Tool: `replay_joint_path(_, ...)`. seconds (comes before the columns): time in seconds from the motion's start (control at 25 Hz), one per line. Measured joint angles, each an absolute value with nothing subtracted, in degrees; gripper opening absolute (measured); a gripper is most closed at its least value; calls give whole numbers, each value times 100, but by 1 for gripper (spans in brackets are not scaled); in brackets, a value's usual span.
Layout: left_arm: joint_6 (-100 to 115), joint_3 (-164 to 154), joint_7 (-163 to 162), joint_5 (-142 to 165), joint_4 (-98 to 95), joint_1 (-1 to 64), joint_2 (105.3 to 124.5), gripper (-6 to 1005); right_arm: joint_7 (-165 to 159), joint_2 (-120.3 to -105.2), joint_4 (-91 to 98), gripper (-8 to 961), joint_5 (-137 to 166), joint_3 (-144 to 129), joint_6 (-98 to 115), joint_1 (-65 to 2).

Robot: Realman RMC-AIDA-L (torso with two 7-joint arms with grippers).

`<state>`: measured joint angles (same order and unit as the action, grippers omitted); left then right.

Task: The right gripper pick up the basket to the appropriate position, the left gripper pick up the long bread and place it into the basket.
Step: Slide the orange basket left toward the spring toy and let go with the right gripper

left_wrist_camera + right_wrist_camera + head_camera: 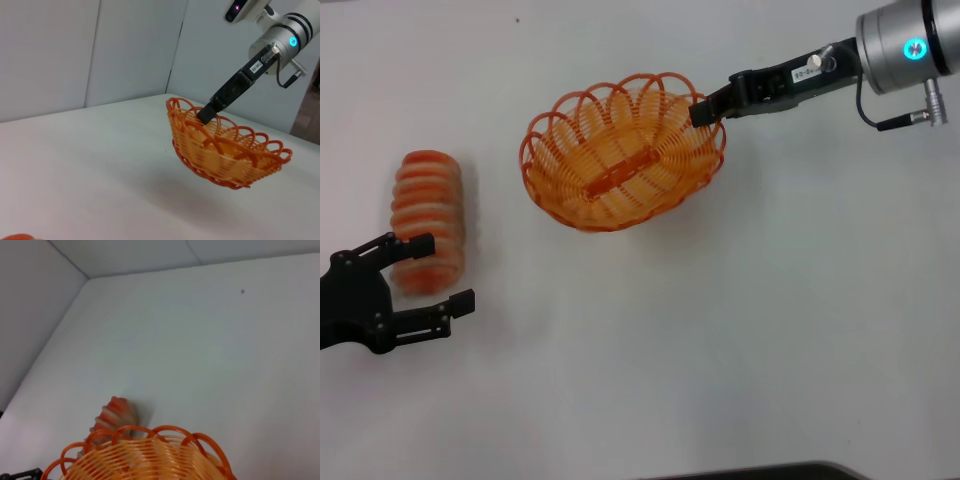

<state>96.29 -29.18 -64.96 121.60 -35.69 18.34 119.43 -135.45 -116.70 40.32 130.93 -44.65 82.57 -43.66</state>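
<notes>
While pinched at its looped rim by the right gripper [705,108], hangs tilted and lifted off the white table [770,330]: the orange basket [620,150], with nothing inside. Seen from the left wrist, floats above its own soft shadow, black fingers closed on the rim's far loops. Off to the robot's left, well apart from the basket, lies the long bread [426,220], flat on the table, striped orange and cream. Just beside the bread's near end hovers the left gripper [432,272], fingers spread wide, one fingertip over the loaf, holding nothing.
</notes>
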Motion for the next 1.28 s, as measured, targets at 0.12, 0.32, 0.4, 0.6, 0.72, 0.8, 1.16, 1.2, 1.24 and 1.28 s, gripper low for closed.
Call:
replay_joint_path(0.12, 9631, -2918, -6497, 12161, -3584, 1847, 11949, 947, -13995, -11659, 4020, 79, 13092, -4487, 8199, -4282)
replay_joint_path(0.32, 9637, -2932, -6497, 12165, -3791, 1864, 12007, 947, -14886, -11666, 4042, 80, 13241, -4710, 8136, -4243)
replay_joint_path(0.4, 9648, -2933, -6497, 12170, -3919, 1853, 12061, 947, -15174, -11692, 4075, 80, 13407, -4773, 8101, -4244)
replay_joint_path(0.6, 9658, -2941, -6497, 12179, -4144, 1837, 12169, 947, -15716, -11761, 4155, 77, 13796, -4866, 8011, -4296)
replay_joint_path(0.72, 9653, -2944, -6497, 12182, -4165, 1840, 12187, 946, -15944, -11869, 4483, 81, 13885, -4952, 7934, -4258)
replay_joint_path(0.8, 9638, -2945, -6496, 12182, -4171, 1851, 12202, 946, -16050, -11929, 4704, 87, 13954, -4962, 7886, -4210)
replay_joint_path(1.16, 9601, -2954, -6495, 12182, -4182, 1861, 12223, 946, -16208, -11986, 4718, 111, 14009, -4976, 7630, -4140)
replay_joint_path(1.2, 9601, -2954, -6495, 12182, -4183, 1858, 12224, 946, -16204, -11988, 4694, 113, 14006, -4977, 7620, -4140)
replay_joint_path(1.24, 9600, -2954, -6495, 12182, -4183, 1855, 12225, 946, -16197, -11989, 4667, 116, 14000, -4981, 7598, -4140)
replay_joint_path(1.28, 9601, -2954, -6495, 12182, -4184, 1852, 12228, 946, -16190, -11989, 4636, 119, 13995, -4991, 7578, -4140)
